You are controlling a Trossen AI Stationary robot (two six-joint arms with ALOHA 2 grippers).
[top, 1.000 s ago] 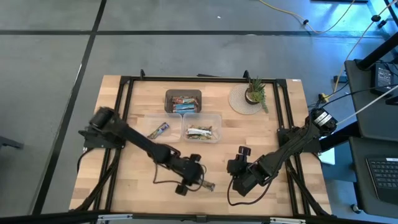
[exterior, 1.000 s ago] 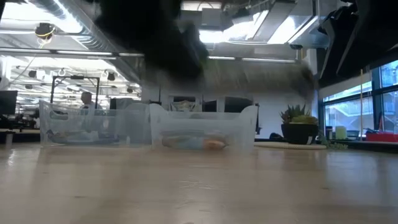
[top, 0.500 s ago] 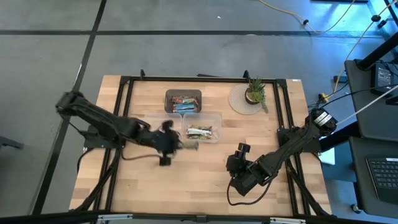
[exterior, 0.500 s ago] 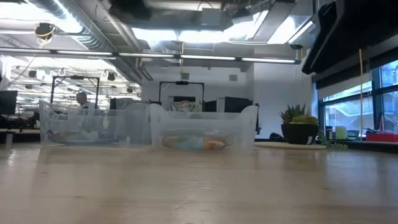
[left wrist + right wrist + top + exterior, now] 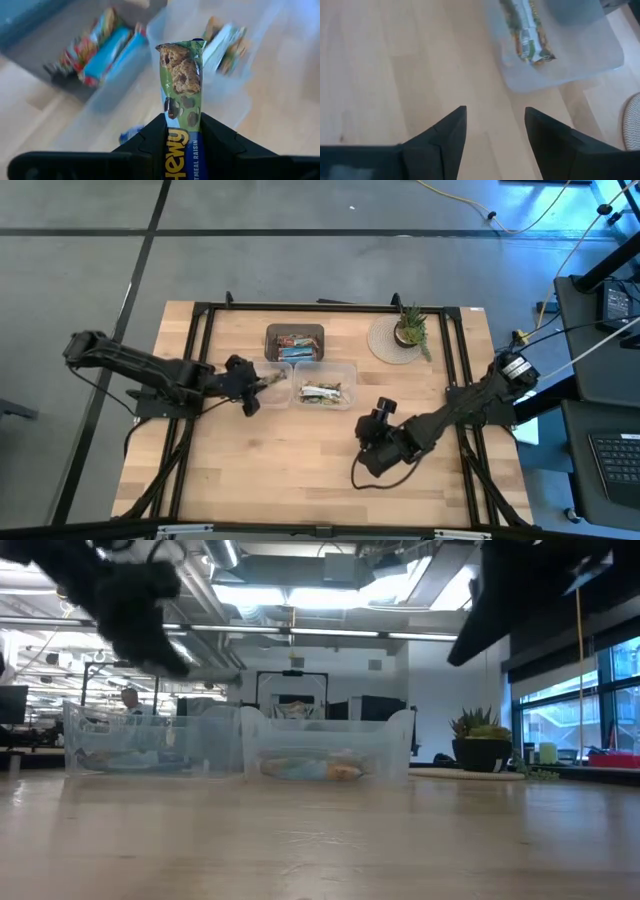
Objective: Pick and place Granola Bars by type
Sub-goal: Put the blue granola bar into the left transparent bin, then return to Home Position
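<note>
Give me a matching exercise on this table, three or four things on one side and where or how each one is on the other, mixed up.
Things:
1. green bar
2. right pincer
3. potted plant
4. blue-wrapped bars

States:
A. on a round woven mat
B. open and empty above bare wood
C. in the dark tray
D. clamped in the left pincer

Pairs: 1-D, 2-B, 3-A, 4-C

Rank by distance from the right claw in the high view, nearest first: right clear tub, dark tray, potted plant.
From the right claw:
1. Right clear tub, up-left of it, mid-table.
2. Potted plant, far right part of the table.
3. Dark tray, far edge, behind the tubs.
</note>
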